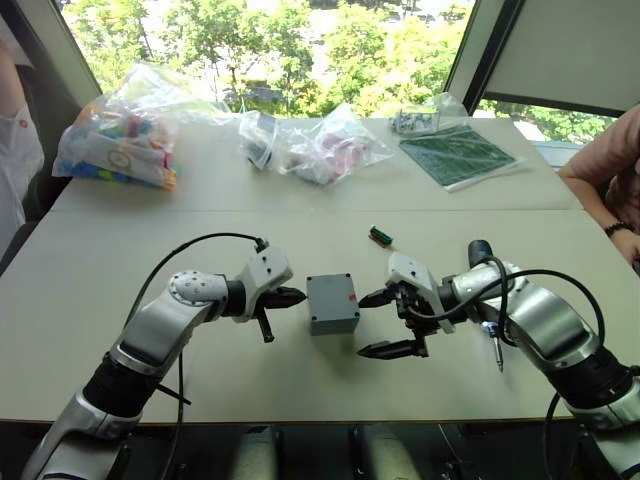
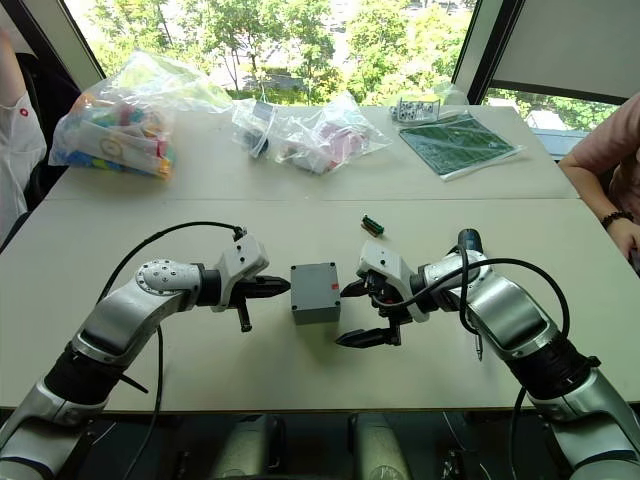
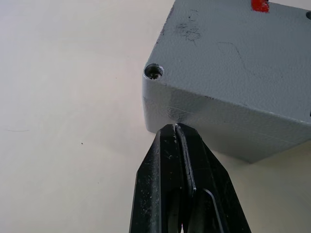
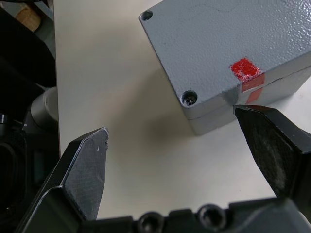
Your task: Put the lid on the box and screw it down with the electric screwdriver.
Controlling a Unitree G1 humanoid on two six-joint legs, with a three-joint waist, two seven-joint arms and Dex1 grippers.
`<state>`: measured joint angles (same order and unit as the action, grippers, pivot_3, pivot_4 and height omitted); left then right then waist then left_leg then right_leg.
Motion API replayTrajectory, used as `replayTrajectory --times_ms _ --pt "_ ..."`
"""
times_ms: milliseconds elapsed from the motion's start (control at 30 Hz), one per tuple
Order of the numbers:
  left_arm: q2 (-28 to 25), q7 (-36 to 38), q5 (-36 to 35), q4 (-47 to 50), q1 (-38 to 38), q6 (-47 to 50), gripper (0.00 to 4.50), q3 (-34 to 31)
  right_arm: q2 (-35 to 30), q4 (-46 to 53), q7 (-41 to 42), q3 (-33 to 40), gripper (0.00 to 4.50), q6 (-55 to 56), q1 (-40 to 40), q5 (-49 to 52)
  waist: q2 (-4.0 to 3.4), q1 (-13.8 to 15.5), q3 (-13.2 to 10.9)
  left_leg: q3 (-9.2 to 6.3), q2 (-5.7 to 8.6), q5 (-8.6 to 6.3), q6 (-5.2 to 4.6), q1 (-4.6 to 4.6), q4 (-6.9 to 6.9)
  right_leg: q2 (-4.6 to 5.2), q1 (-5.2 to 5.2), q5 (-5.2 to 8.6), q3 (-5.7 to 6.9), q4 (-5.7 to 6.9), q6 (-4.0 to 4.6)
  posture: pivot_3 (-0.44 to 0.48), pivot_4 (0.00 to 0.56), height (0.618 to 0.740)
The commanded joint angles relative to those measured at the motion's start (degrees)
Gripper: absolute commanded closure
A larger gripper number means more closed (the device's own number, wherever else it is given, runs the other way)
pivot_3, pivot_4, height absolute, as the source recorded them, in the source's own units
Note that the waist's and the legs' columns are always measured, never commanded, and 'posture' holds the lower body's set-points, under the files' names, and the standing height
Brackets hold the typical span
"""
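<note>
The grey box (image 1: 333,318) stands in the middle of the table with the lid (image 1: 330,290) sitting on it. A seam runs between them, and a red mark (image 4: 247,69) crosses the lid's top and side. The lid's corner holes (image 3: 154,72) show. My left gripper (image 1: 297,296) is shut, and its tip (image 3: 176,129) touches the box's left side at the seam. My right gripper (image 1: 365,325) stands open just right of the box, with one finger (image 4: 272,145) close to the marked side. The electric screwdriver (image 1: 479,252) lies on the table behind my right forearm, which hides part of it.
A small green component (image 1: 380,236) lies beyond the right gripper. Plastic bags of parts (image 1: 120,130) (image 1: 320,145) and a green circuit board (image 1: 458,155) sit at the far side of the table. One person sits at the left edge (image 1: 15,150) and another at the right (image 1: 610,165).
</note>
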<state>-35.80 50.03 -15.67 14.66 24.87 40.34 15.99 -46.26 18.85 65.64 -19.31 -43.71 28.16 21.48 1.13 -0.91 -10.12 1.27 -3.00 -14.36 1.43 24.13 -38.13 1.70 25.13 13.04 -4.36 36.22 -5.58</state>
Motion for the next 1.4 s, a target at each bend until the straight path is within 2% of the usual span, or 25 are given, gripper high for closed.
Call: replayTrajectory --times_ms 33,133,300,367,467,533,800,833,867,967,1400 --pt "-0.29 1.02 -0.42 1.28 0.74 -1.07 4.50 -0.86 -0.65 1.84 -0.22 1.54 0.06 0.49 -0.15 0.12 0.00 0.02 0.00 0.00 0.00 0.00 0.00 0.00 0.00 0.00 0.00 0.00 0.00 0.00 0.00 0.000 0.150 0.740" --pt "-1.05 1.85 -1.05 2.50 0.22 -0.26 4.50 -1.31 -2.47 1.17 0.36 1.84 0.06 1.22 -0.10 -0.99 0.00 0.03 0.00 0.00 0.00 0.00 0.00 0.00 0.00 0.00 0.00 0.00 0.00 0.00 0.00 0.000 0.150 0.740" --pt "-4.30 2.72 -3.73 3.11 0.11 1.45 4.50 -7.28 -2.93 -9.49 -0.67 14.02 0.06 -2.84 5.25 5.03 0.01 -0.09 -0.01 0.01 0.00 0.00 0.00 0.00 -0.01 0.01 0.00 -0.01 -0.02 0.00 0.01 0.000 0.150 0.740" --pt "-4.01 2.34 -6.57 3.20 1.07 3.30 4.50 -10.69 -1.27 -14.58 -1.60 16.61 0.06 -1.86 7.76 5.53 0.01 -0.08 -0.01 0.01 0.00 0.00 0.00 -0.04 0.00 0.00 -0.01 -0.02 -0.02 0.00 0.02 0.000 0.150 0.740" --pt "-2.35 1.25 -12.19 3.86 3.64 7.25 4.50 -15.97 6.75 -28.02 -9.50 20.34 0.06 4.02 14.24 3.35 0.04 -0.41 0.00 0.00 -0.02 0.00 0.00 -0.08 0.04 -0.03 -0.04 -0.01 0.00 0.00 0.01 0.000 0.150 0.740" --pt "-1.18 0.39 -15.29 5.13 4.61 9.83 4.50 -17.83 11.29 -38.31 -14.41 18.97 0.06 11.27 17.96 -1.84 0.03 -0.58 0.00 0.01 -0.02 0.00 0.00 -0.09 0.03 -0.03 -0.05 -0.04 -0.01 0.00 -0.02 0.000 0.150 0.740" --pt "-1.47 -2.56 -18.21 9.60 3.30 13.41 4.50 -17.58 19.59 -63.10 -16.46 14.37 0.06 28.33 27.30 -11.73 0.00 -0.61 -0.02 0.04 -0.01 0.01 0.01 -0.02 0.11 -0.01 -0.02 -0.14 -0.03 -0.02 -0.29 0.000 0.150 0.740" --pt "-1.47 -3.04 -18.53 10.25 2.71 13.72 4.50 -17.68 20.23 -65.54 -16.34 14.08 0.50 29.93 28.21 -12.64 0.00 -0.90 -0.02 0.04 -0.01 0.01 0.01 -0.02 0.11 -0.01 -0.02 -0.14 -0.03 -0.02 -0.28 0.000 0.150 0.740" --pt "-1.59 -3.51 -18.90 10.95 2.04 14.03 4.50 -17.88 20.72 -67.71 -15.97 13.91 0.63 31.28 29.03 -13.36 0.00 -1.18 -0.02 0.03 -0.01 0.01 0.01 -0.06 0.11 -0.01 -0.04 -0.14 -0.02 0.01 -0.28 0.000 0.150 0.740" --pt "-1.72 -4.51 -20.53 12.54 0.57 15.09 4.50 -18.89 21.69 -72.28 -15.08 14.28 1.55 33.47 30.79 -14.37 0.00 -1.55 -0.02 0.00 -0.01 0.01 0.01 -0.11 0.11 -0.01 -0.09 -0.14 -0.01 0.05 -0.27 0.000 0.150 0.740" --pt "-3.19 -7.08 -22.30 14.45 -2.61 14.83 4.50 -18.75 23.75 -80.85 -15.82 14.76 1.55 38.66 33.52 -18.12 -0.01 -1.83 -0.02 0.00 -0.01 0.01 0.01 -0.23 0.14 -0.02 -0.16 -0.14 -0.02 0.05 -0.27 0.000 0.150 0.740"
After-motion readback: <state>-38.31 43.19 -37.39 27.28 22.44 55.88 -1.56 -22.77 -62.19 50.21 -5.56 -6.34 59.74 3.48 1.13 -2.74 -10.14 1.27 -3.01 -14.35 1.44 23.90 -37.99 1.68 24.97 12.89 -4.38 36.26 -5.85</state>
